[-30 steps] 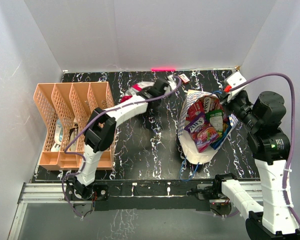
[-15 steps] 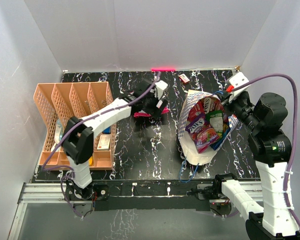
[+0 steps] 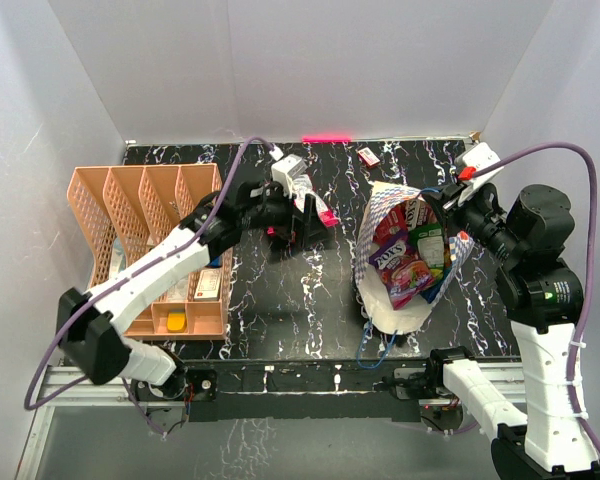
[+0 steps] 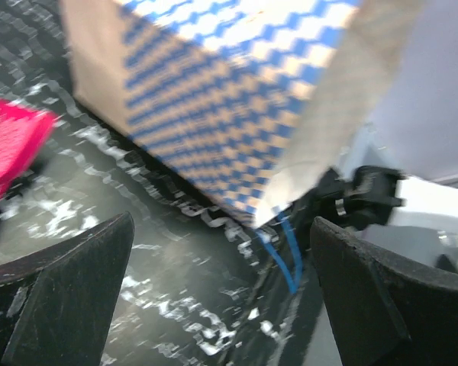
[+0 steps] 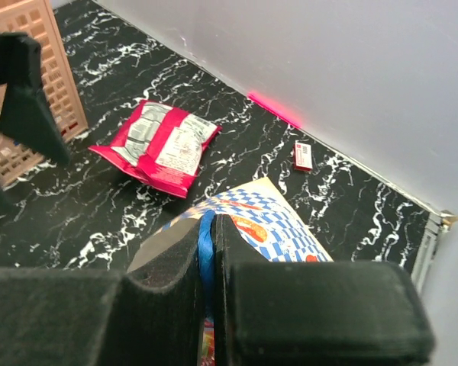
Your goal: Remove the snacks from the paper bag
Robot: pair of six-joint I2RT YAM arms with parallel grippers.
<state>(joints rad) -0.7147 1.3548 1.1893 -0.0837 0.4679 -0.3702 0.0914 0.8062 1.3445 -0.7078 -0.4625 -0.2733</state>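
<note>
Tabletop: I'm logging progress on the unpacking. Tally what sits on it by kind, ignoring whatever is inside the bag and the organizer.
red snack packet: 1
paper bag: 1
peach lattice organizer: 1
small red-and-white box: 1
total: 4

Open paper bag (image 3: 398, 308) — snacks (image 3: 400, 262) packed inside.

Left arm (image 3: 170, 262) extends diagonally from lower left toward upper centre; left gripper (image 3: 310, 212) has its fingers spread wide. Right arm (image 3: 545, 290) stands at right edge; right gripper (image 3: 444, 202) has its fingers pressed nearly together.
</note>
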